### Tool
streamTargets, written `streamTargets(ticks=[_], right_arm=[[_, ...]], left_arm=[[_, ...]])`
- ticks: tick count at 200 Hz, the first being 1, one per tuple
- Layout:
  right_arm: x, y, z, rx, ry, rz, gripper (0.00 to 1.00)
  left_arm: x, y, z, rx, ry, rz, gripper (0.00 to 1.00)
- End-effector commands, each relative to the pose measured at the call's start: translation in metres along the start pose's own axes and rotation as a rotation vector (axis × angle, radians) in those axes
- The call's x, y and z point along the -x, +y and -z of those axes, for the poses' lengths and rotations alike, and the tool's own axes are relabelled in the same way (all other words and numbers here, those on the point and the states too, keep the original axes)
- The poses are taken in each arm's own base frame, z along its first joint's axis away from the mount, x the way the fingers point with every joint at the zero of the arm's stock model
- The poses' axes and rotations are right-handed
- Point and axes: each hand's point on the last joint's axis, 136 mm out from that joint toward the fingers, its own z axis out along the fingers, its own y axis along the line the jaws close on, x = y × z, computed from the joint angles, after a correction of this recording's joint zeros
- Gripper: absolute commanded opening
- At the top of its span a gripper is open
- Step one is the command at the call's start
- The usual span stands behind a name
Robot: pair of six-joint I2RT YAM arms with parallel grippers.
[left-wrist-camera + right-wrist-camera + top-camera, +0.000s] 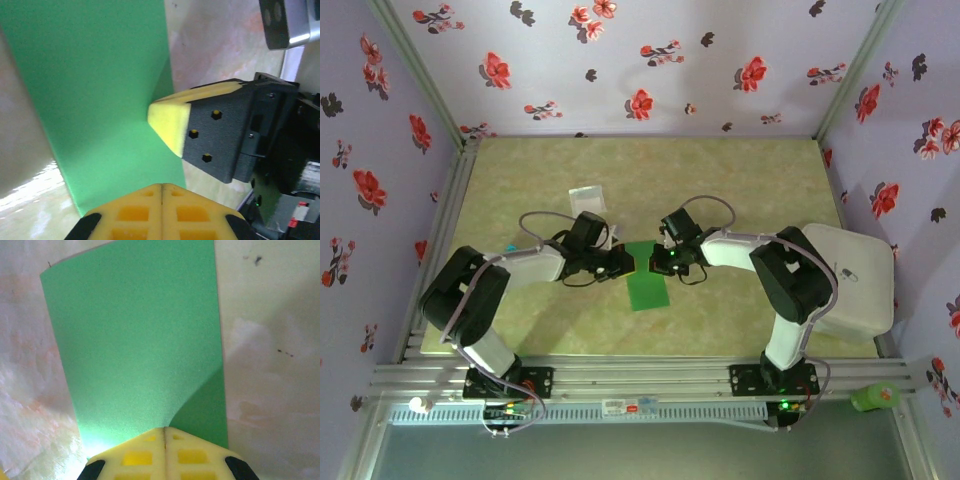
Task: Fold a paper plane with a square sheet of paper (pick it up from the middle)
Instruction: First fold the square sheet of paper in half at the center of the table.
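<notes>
Beige table (720, 180), white box (855, 280) right of the square sheet of paper (646, 285). My left gripper (624, 262) and right gripper (658, 263), fully closed, are close together over it.

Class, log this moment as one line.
left end effector: closed over green paper | right end effector: pressing on same paper | stage: mid-fold

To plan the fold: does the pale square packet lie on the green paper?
No, the pale square packet lies apart from the green paper sheet.
</notes>
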Motion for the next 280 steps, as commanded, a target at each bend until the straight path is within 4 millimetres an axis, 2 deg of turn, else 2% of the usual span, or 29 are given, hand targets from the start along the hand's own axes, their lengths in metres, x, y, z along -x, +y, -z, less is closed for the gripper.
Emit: streamTargets(ticks=[1,34,66,82,121,151,161,195,215,242,280], right_arm=[[-0.056,-0.088,-0.011,-0.307,0.162,-0.116,0.0],[-0.057,-0.089,-0.011,-0.311,0.162,-0.118,0.0],[-0.057,-0.09,-0.011,-0.315,0.164,-0.121,0.0],[-0.057,-0.09,-0.011,-0.316,0.168,-0.118,0.0],[-0.057,-0.091,-0.01,-0.322,0.164,-0.12,0.0],[-0.056,-0.089,-0.009,-0.319,0.161,-0.122,0.0],[-0.056,-0.089,-0.01,-0.317,0.162,-0.121,0.0],[-0.055,-0.089,-0.011,-0.318,0.163,-0.118,0.0],[-0.055,-0.089,-0.011,-0.317,0.159,-0.119,0.0],[-0.057,-0.091,-0.013,-0.318,0.16,-0.126,0.0],[-0.057,-0.091,-0.013,-0.317,0.156,-0.13,0.0]], left_arm=[[-0.011,-0.007,-0.011,-0.059,0.041,0.031,0.06],[-0.027,0.009,-0.025,-0.044,0.081,0.053,0.06],[-0.049,0.051,-0.035,0.04,0.122,0.076,0.05],[-0.055,0.06,-0.037,0.053,0.133,0.083,0.05],[-0.047,0.045,-0.028,0.036,0.104,0.06,0.05],[-0.037,0.015,-0.015,-0.008,0.074,0.034,0.06],[-0.036,0.011,-0.013,-0.001,0.077,0.017,0.05],[-0.043,0.007,-0.013,0.008,0.115,-0.004,0.05],[-0.054,0.004,-0.017,-0.014,0.155,-0.019,0.06],[-0.074,0.013,-0.02,0.005,0.238,-0.052,0.06],[-0.098,0.045,-0.023,0.112,0.301,-0.043,0.07]])
